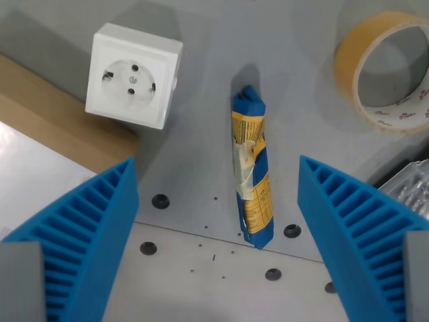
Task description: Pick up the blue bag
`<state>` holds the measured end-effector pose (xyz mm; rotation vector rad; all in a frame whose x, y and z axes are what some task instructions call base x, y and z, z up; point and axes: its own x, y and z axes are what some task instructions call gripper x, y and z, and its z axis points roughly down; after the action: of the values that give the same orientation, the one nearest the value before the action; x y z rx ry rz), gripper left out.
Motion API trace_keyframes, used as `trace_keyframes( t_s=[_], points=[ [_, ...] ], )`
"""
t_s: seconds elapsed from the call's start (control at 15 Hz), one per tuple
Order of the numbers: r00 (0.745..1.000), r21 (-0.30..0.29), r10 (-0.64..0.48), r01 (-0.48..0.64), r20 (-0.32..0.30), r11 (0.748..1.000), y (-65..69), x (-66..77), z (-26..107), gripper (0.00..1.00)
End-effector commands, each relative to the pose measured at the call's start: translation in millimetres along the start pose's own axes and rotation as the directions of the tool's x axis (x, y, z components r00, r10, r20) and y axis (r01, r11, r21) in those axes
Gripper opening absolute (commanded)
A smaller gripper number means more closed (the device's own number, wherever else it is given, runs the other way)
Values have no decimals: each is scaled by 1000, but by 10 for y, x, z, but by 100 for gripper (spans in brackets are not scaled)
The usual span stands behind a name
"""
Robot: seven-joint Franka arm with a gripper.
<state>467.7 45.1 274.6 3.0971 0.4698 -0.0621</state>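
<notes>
I see gripper [218,228] jaws spread wide, straddling the blue bag [252,177] on the table [201,134]; not touching it.

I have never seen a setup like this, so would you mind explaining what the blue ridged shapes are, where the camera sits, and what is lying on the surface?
This single picture comes from a camera mounted on the robot arm's wrist, looking down past its end effector. The two blue ridged wedges at the bottom are its fingers, standing apart and open, holding nothing. On the grey table between them lies the blue bag, a narrow blue and yellow packet, which the arm is meant to pick up. Toward the wrist view's left sits a white wall socket, next to a cardboard box. At the upper right is a roll of tape. A clear plastic item shows at the right edge, too cut off to identify.
</notes>
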Motion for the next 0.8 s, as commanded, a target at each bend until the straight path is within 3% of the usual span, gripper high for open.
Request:
trace_keyframes(
  t_s=[0.07, 0.8],
  points=[
    [988, -42, -89, 84, -128, 996, 54, -153, 122, 100],
    [980, -58, -161, 155, -120, 986, 135, -354, 580, 100]
  ],
)
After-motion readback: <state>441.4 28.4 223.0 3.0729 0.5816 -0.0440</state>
